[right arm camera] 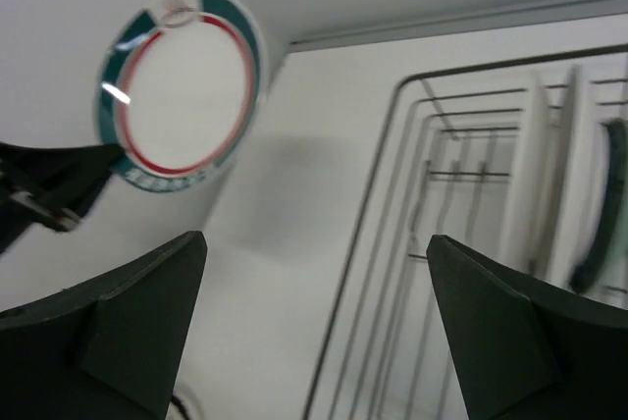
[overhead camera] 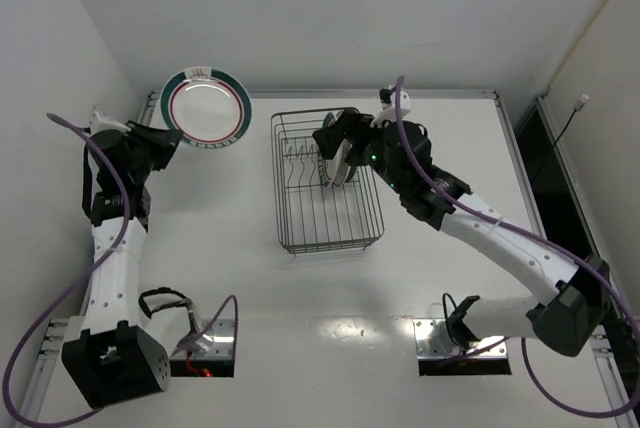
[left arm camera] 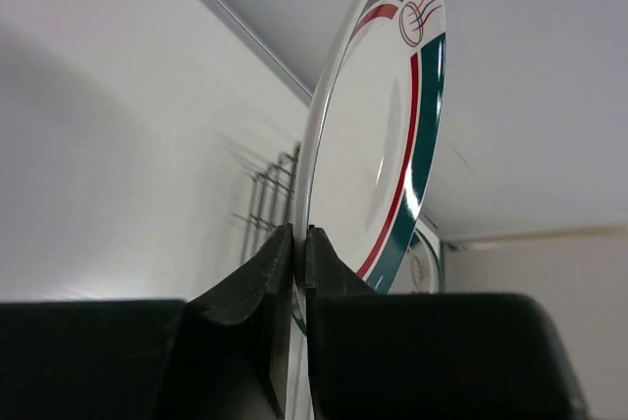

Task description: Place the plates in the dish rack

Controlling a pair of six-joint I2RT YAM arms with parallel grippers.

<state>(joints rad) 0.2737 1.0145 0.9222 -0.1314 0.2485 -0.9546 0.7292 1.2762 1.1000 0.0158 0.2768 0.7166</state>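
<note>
Gripping a teal-and-red banded plate (overhead camera: 205, 108) by its rim, the left pincer (left arm camera: 299, 243) is clamped tight, holding it well left of the dish rack (overhead camera: 283, 198). The right pincer (right arm camera: 316, 243) hangs wide open and empty above the rack, beside the standing plates (right arm camera: 549, 184) inside it.

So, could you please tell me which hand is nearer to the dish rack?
Right. The right hand hovers over the far end of the dish rack, beside the plates standing in it; the left hand is off to the rack's left, gripping a teal-rimmed plate.
</note>
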